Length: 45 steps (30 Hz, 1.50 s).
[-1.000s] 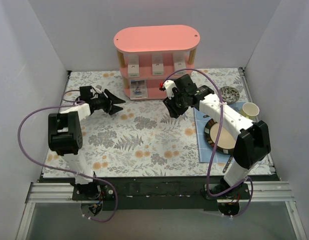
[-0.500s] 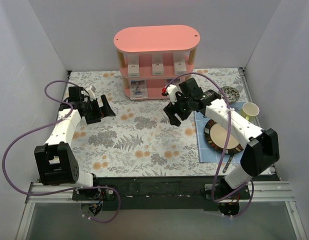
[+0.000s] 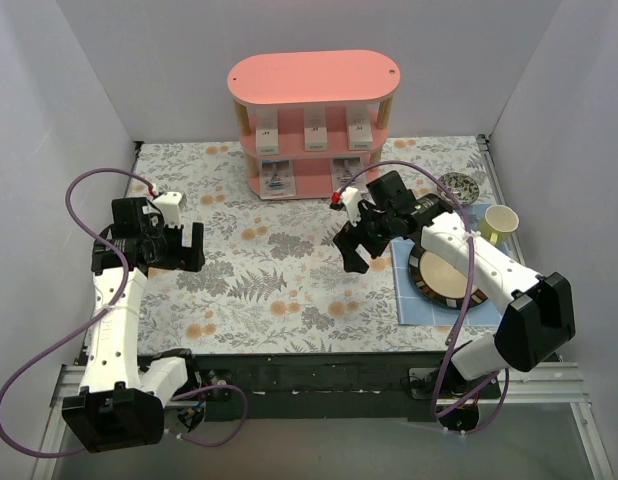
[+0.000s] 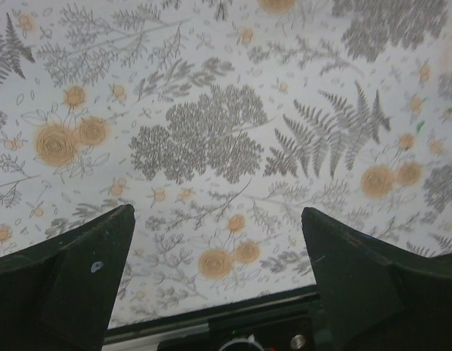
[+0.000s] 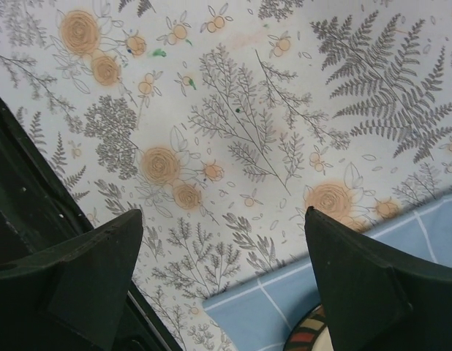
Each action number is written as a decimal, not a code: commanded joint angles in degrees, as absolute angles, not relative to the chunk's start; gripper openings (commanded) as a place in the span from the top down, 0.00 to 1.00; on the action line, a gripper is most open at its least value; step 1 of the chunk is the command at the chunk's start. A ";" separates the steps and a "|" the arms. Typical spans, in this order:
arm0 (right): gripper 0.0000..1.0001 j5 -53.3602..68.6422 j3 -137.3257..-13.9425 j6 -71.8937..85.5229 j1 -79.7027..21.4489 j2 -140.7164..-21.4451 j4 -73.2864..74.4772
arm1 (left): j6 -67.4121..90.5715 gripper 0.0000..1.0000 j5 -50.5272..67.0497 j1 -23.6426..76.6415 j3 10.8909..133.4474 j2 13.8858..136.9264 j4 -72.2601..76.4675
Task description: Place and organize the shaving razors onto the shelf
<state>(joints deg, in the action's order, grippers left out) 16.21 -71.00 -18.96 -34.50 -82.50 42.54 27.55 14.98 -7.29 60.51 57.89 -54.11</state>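
Razors: three white boxes (image 3: pixel 315 129) stand upright on the middle tier of the shelf (image 3: pixel 314 78), spaced left, centre and right. Two blister packs (image 3: pixel 276 178) stand on the bottom tier, one left, one right of centre. All five look shelved, so I'd call the task about done, with at most a straightening pass left. Handling, my guess: the boxes are light, stiff cardboard, tall and slim, so they tip on any side nudge. If I retouch one, I take it across the narrow faces around mid-height, squeeze lightly, and come in from the front so I miss the tier above. The blister packs are light too, but the clear shell is slick and would dent. Better to pinch the flat card edge than the bubble, and expect the card to flex. Clearance under each tier looks tight for my fingers. My left pincer (image 3: pixel 186 250) hangs over the floral tablecloth (image 3: pixel 279 290), well left of the shelf, jaws spread wide and holding nothing; the left wrist view shows only cloth between the fingers. My right pincer (image 3: pixel 351 250) is nearer, in front of the shelf's right half and just left of the blue cloth (image 3: pixel 407 300) with the plate (image 3: pixel 421 272). It is also spread wide and empty, with only tablecloth and a corner of the blue cloth in its wrist view. The cup (image 3: pixel 500 221) sits off to the right, out of any path to the shelf.
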 commanded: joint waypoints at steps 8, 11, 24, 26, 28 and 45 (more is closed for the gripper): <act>0.01 26.65 -69.44 -11.96 -44.35 -84.19 29.54 | 5.65 0.02 0.82 -7.29 58.89 42.32 -79.71; 0.01 26.19 -71.18 -11.69 -49.03 -84.64 29.97 | -1.28 0.02 -3.69 -7.30 55.83 37.10 -79.72; 0.01 8.64 -76.29 -20.91 -53.70 -84.55 36.91 | 15.55 0.02 9.48 -7.29 54.75 37.26 -64.27; 0.01 6.60 -75.33 -24.25 -53.70 -82.54 39.27 | 17.75 0.02 11.33 -7.29 57.21 37.27 -62.06; 0.01 -1.63 -73.23 -22.78 -53.70 -81.48 40.69 | 18.80 0.02 13.35 -7.30 58.44 37.09 -59.51; 0.01 -25.67 -48.17 -25.84 -49.93 -61.00 39.03 | 27.59 0.02 23.12 -7.29 60.73 44.03 -51.69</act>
